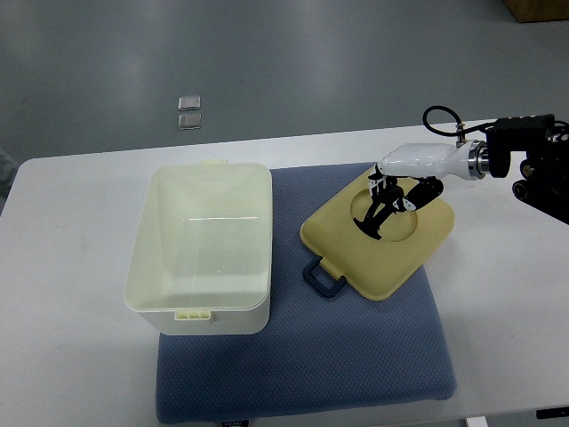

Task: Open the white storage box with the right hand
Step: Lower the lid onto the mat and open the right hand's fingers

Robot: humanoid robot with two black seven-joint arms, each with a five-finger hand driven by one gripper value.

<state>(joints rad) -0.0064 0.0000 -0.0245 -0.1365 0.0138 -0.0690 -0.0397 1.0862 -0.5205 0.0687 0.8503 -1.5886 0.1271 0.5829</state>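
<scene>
Even, bright overhead light, cool-white cast overall. The white bench top (71,267) sits near overexposure, little surface detail. Soft faint shadows only: a thin dark edge under the open cream plastic storage box (203,249) along its near side, a narrow one under the pale yellow lid (378,253) on the blue textured mat (356,356). Faint streak of glare across the box's inner floor. Glossy highlight on the white shell of the right hand (396,191); its black fingers read as near-silhouette, detail lost. Grey floor (267,62) darkens toward the top corners, mild vignetting. Focus acceptable throughout, slightly soft, low resolution, some compression noise. No motion blur visible.
</scene>
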